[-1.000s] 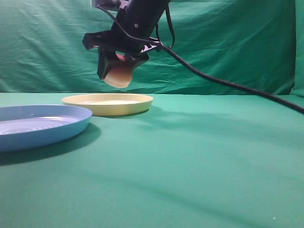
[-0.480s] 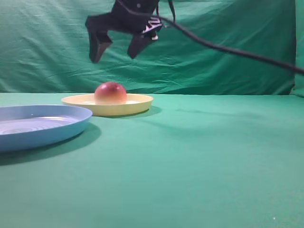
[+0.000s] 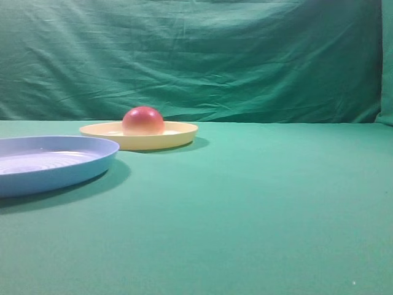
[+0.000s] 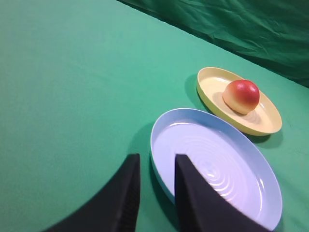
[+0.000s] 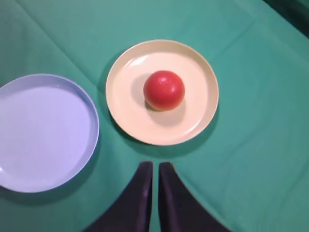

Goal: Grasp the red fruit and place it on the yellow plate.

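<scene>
The red fruit (image 3: 142,120) sits dome up on the yellow plate (image 3: 178,136), about at the plate's middle. No gripper touches it. In the right wrist view the red fruit (image 5: 164,90) lies on the yellow plate (image 5: 125,96) far below my right gripper (image 5: 155,164), whose fingers are shut with nothing between them. In the left wrist view my left gripper (image 4: 157,157) hovers over the near rim of the blue plate, open and empty; the red fruit (image 4: 241,95) and yellow plate (image 4: 207,92) lie beyond it. Neither gripper shows in the high view.
A light-blue round plate (image 3: 61,169) stands left of and nearer than the yellow plate, also seen as the blue plate (image 4: 217,159) and blue plate (image 5: 43,130). Green cloth covers the table, and a green curtain (image 3: 245,55) hangs behind.
The right gripper let the red fruit go onto the yellow plate, rose out of the high view and shut its fingers. The fruit now rests still.
</scene>
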Robot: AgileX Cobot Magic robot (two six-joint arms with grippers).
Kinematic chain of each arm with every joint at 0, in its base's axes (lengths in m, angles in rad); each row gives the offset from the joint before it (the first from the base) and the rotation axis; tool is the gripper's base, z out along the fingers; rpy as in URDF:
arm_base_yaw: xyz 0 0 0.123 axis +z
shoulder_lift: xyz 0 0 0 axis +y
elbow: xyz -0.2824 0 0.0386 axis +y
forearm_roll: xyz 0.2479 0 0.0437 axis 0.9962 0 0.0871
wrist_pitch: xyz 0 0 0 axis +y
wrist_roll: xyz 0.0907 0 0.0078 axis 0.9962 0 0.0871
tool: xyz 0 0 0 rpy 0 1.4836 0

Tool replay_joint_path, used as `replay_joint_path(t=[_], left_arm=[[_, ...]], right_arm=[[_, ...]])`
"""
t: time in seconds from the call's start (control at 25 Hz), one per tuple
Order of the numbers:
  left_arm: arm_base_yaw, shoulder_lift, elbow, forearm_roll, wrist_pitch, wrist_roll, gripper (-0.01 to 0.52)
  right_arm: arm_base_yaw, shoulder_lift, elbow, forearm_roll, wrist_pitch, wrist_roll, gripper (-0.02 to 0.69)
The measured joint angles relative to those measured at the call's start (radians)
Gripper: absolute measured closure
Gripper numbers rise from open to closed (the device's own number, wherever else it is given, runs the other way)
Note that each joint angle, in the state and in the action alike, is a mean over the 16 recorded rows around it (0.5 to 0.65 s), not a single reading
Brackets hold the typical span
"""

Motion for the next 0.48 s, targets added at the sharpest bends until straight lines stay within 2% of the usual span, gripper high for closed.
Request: replay_joint_path(t=[0.48], left_arm=[[0.0, 0.0, 0.0, 0.0, 0.0, 0.0, 0.357]], right_arm=[[0.0, -0.536, 0.676, 0.014, -0.342, 0.018, 0.665]])
